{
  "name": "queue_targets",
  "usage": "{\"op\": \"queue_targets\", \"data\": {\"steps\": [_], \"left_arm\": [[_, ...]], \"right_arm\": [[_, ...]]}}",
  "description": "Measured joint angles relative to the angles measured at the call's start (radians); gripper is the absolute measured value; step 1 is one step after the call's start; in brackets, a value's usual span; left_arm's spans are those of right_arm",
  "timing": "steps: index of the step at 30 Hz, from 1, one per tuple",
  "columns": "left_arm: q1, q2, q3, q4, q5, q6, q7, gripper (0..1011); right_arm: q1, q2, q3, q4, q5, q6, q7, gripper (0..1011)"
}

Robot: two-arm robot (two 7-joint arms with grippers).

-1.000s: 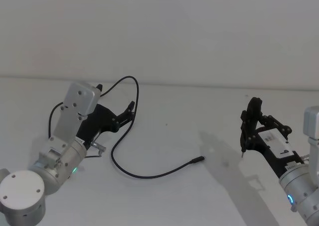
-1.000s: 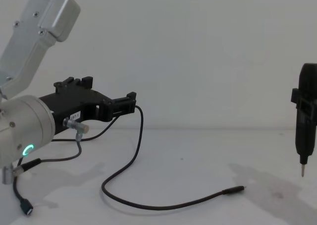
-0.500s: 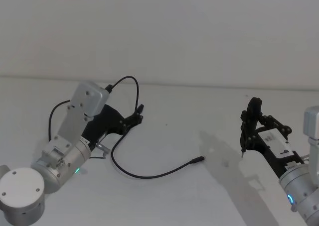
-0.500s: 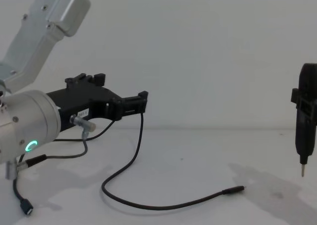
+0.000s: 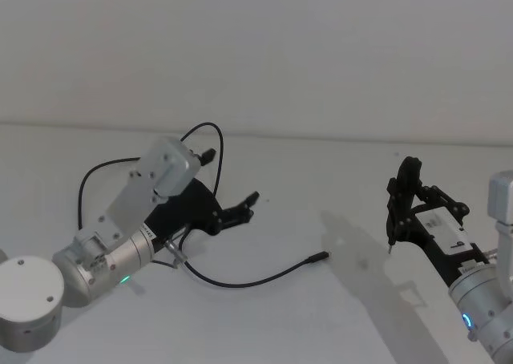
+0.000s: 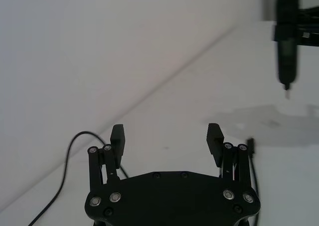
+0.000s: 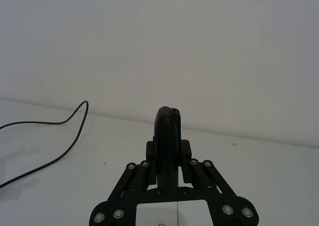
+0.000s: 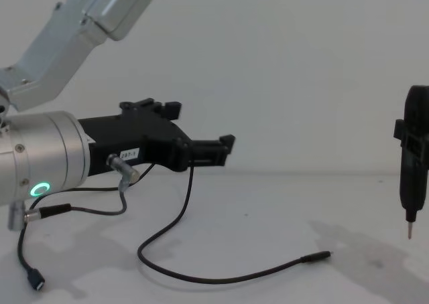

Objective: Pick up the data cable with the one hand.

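**A:** How is the left tool (image 6: pixel 167 136) set?

**B:** Its two fingers are spread wide with nothing between them. It hangs roughly level above the tabletop (image 5: pixel 304 179), pointing toward the middle. I read the wide gap as readiness to straddle a thin cord.

**A:** And the data cable (image 5: pixel 248 283)?

**B:** It lies loose on the tabletop. One stretch runs beneath the tool's fingers and body. From there it curves toward the robot and out to its plug (image 8: pixel 316 256), which rests well apart from the tool, toward the right.

**A:** Where would you take hold?

**B:** The stretch under the fingers looks nearest. The tool is not yet down at it, so it would need to descend and close across the cord rather than along it. A cord this thin could slip out if the pads meet off-centre.

**A:** Could it be confused with anything?

**B:** Yes, the short wire (image 8: pixel 35 281) dangling from the silver wrist, which ends in a stubby connector. That is not the target.

**A:** And the right tool (image 7: pixel 168 152)?

**B:** It is parked on the right, clamped on a probe holder (image 8: pixel 415 150), clear of the cable.
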Motion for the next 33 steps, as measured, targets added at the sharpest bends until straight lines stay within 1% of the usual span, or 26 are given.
{"op": "queue_targets", "data": {"steps": [1, 2, 5, 6, 7, 9, 10, 11, 12, 15, 16, 18, 19, 26, 30, 33], "left_arm": [[-0.007, 0.01, 0.006, -0.005, -0.002, 0.008, -0.025, 1001], [-0.007, 0.01, 0.006, -0.005, -0.002, 0.008, -0.025, 1001], [-0.026, 0.031, 0.021, -0.014, -0.005, 0.027, -0.081, 1001], [-0.026, 0.031, 0.021, -0.014, -0.005, 0.027, -0.081, 1001], [-0.036, 0.041, 0.028, -0.016, -0.007, 0.039, -0.109, 1001], [-0.045, 0.049, 0.034, -0.018, -0.007, 0.05, -0.133, 1001], [-0.055, 0.056, 0.042, -0.018, -0.008, 0.063, -0.16, 1001], [-0.06, 0.059, 0.045, -0.018, -0.008, 0.068, -0.169, 1001], [-0.071, 0.066, 0.053, -0.019, -0.008, 0.083, -0.196, 1001], [-0.09, 0.075, 0.067, -0.019, -0.007, 0.105, -0.227, 1001], [-0.102, 0.079, 0.076, -0.017, -0.005, 0.124, -0.249, 1001], [-0.113, 0.082, 0.085, -0.014, -0.003, 0.14, -0.266, 1001], [-0.125, 0.085, 0.095, -0.01, 0.001, 0.158, -0.282, 1001], [-0.161, 0.085, 0.127, 0.009, 0.02, 0.217, -0.322, 1001], [-0.177, 0.078, 0.141, 0.021, 0.033, 0.249, -0.336, 1001], [-0.183, 0.074, 0.147, 0.027, 0.038, 0.263, -0.339, 1001]], "right_arm": [[0.0, 0.0, 0.0, 0.0, 0.0, 0.0, 0.0, 268], [0.0, 0.0, 0.0, 0.0, 0.0, 0.0, 0.0, 268], [0.0, 0.0, 0.0, 0.0, 0.0, 0.0, 0.0, 268], [0.0, 0.0, 0.0, 0.0, 0.0, 0.0, 0.0, 268], [0.0, 0.0, 0.0, 0.0, 0.0, 0.0, 0.0, 268], [0.0, 0.0, 0.0, 0.0, 0.0, 0.0, 0.0, 268], [0.0, 0.0, 0.0, 0.0, 0.0, 0.0, 0.0, 268], [0.0, 0.0, 0.0, 0.0, 0.0, 0.0, 0.0, 268], [0.0, 0.0, 0.0, 0.0, 0.0, 0.0, 0.0, 268], [0.0, 0.0, 0.0, 0.0, 0.0, 0.0, 0.0, 268], [0.0, 0.0, 0.0, 0.0, 0.0, 0.0, 0.0, 268], [0.0, 0.0, 0.0, 0.0, 0.0, 0.0, 0.0, 268], [0.0, 0.0, 0.0, 0.0, 0.0, 0.0, 0.0, 268], [0.0, 0.0, 0.0, 0.0, 0.0, 0.0, 0.0, 268], [0.0, 0.0, 0.0, 0.0, 0.0, 0.0, 0.0, 268], [0.0, 0.0, 0.0, 0.0, 0.0, 0.0, 0.0, 268]]}}
